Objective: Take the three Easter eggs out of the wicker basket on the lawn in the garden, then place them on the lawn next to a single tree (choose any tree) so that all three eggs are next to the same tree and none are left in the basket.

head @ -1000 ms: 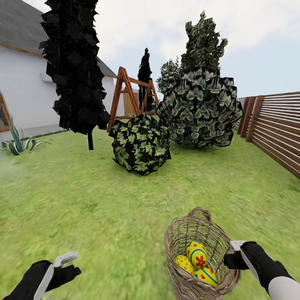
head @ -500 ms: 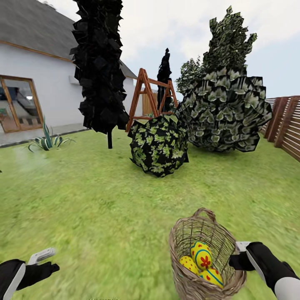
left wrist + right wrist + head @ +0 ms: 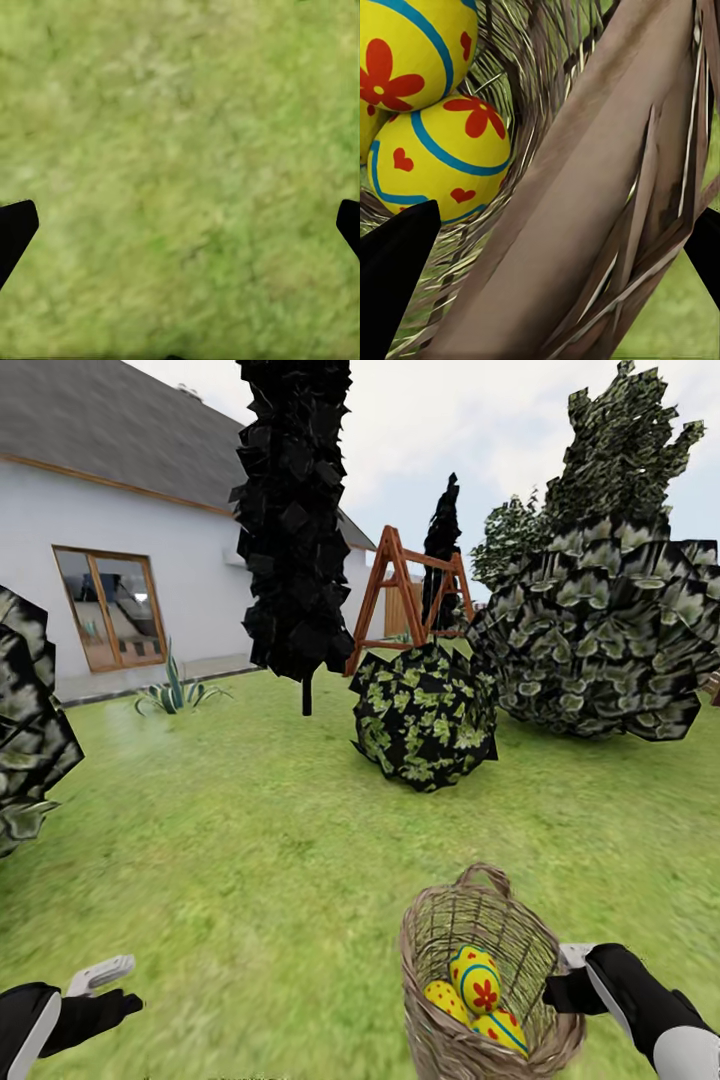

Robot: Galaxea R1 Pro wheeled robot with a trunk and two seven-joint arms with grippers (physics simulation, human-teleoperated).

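The wicker basket (image 3: 490, 980) hangs low at the robot's right side over the lawn (image 3: 250, 840), carried by the right gripper (image 3: 570, 985), which is pinched on the basket's rim; in the right wrist view the woven rim band (image 3: 585, 195) runs straight between the two dark fingers (image 3: 394, 277). All three Easter eggs (image 3: 475, 980) sit inside the basket, packed against each other, yellow with red flowers and blue bands. Close up, two of them (image 3: 435, 165) lie one against the other down in the weave.

The left gripper (image 3: 100, 975) hangs low at the robot's left with its fingers spread wide and nothing between them, just grass (image 3: 180, 180) beneath.

Ahead on the lawn stands a round leafy bush (image 3: 425, 715), with a bigger bush (image 3: 600, 650) beside it toward the right. A dark narrow cypress (image 3: 295, 520) rises behind, near a wooden swing frame (image 3: 405, 595). A white house (image 3: 120, 580) with a glass door (image 3: 110, 610) stands at the far left edge of the lawn.
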